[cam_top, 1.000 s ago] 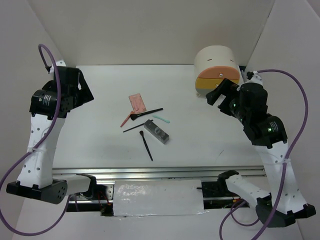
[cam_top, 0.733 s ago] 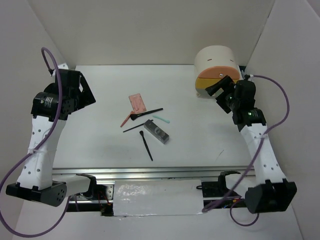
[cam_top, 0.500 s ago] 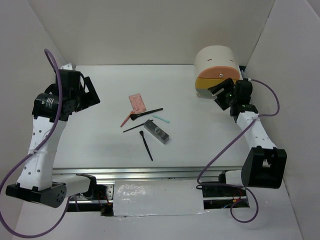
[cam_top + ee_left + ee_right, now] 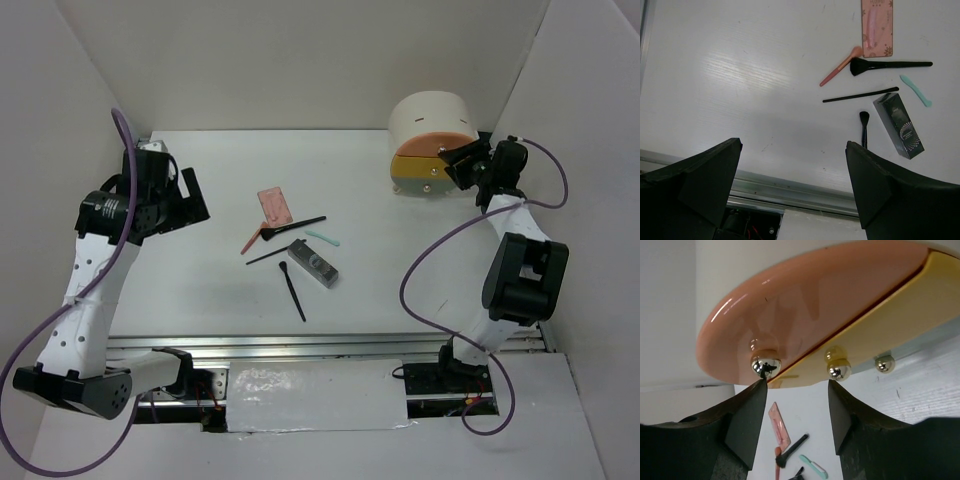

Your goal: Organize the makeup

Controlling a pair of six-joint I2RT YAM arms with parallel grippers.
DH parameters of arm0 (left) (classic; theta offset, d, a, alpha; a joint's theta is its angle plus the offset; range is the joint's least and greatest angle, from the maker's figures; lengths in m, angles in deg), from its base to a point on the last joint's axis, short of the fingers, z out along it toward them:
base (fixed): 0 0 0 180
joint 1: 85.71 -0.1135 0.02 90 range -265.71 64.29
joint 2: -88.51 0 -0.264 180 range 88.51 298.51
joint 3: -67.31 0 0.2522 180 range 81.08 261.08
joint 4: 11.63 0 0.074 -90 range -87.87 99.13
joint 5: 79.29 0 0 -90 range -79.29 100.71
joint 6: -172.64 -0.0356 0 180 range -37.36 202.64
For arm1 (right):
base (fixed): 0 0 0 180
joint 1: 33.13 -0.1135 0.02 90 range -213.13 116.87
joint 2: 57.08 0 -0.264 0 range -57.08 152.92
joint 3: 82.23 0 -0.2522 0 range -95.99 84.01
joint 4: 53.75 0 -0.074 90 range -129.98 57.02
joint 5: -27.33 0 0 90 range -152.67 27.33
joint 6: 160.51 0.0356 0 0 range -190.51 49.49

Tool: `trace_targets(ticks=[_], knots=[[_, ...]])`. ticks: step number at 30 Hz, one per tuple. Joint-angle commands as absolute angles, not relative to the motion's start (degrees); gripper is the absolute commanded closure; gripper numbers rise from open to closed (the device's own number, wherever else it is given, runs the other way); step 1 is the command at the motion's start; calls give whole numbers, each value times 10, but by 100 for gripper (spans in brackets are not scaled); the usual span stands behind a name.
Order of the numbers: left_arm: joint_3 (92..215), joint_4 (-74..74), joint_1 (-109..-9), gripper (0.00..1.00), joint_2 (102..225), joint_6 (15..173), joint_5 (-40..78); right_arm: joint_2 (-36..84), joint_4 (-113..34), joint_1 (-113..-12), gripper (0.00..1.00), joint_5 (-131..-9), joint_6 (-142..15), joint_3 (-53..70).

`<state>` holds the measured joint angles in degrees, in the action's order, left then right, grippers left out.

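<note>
The makeup lies mid-table: a pink palette [image 4: 273, 207], a red-handled brush [image 4: 252, 241], a black brush [image 4: 305, 224], a mint stick [image 4: 322, 238], a thin black pencil [image 4: 268, 256], a silver-grey case [image 4: 313, 263] and a short black brush [image 4: 292, 291]. The left wrist view shows the palette [image 4: 877, 25], the case [image 4: 899, 125] and the mint stick [image 4: 915, 90]. My left gripper [image 4: 190, 195] [image 4: 794, 150] is open and empty, high and left of them. My right gripper [image 4: 462, 160] [image 4: 797, 390] is half open and closing, just in front of the drawer knobs; one fingertip is by the peach drawer's knob [image 4: 765, 365].
The round cream drawer unit [image 4: 432, 145] stands at the back right, with a peach front [image 4: 815, 305] over a yellow front [image 4: 900, 325] that has its own knob [image 4: 838, 371]. A metal rail [image 4: 320, 345] runs along the table's near edge. White walls close in left, back and right.
My right arm has stretched out towards the drawer unit and its gripper now sits right at the drawer fronts. My left gripper has moved a little right and down. The makeup has not moved.
</note>
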<state>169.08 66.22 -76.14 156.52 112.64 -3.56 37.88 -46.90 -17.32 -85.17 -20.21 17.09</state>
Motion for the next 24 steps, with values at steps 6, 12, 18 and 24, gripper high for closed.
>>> trace_targets(ticks=[6, 12, 18, 24], knots=[[1734, 656, -762, 0, 1574, 1118, -38, 428, -524, -170, 44, -906, -188, 92], [1736, 655, -763, 0, 1579, 1116, -41, 435, -546, -170, 44, -911, -177, 89], [1742, 654, -762, 1, 1586, 1113, -44, 458, -546, -172, 50, -912, -169, 68], [1743, 658, -762, 1, 1587, 1113, -50, 465, -544, -172, 60, -912, -171, 61]])
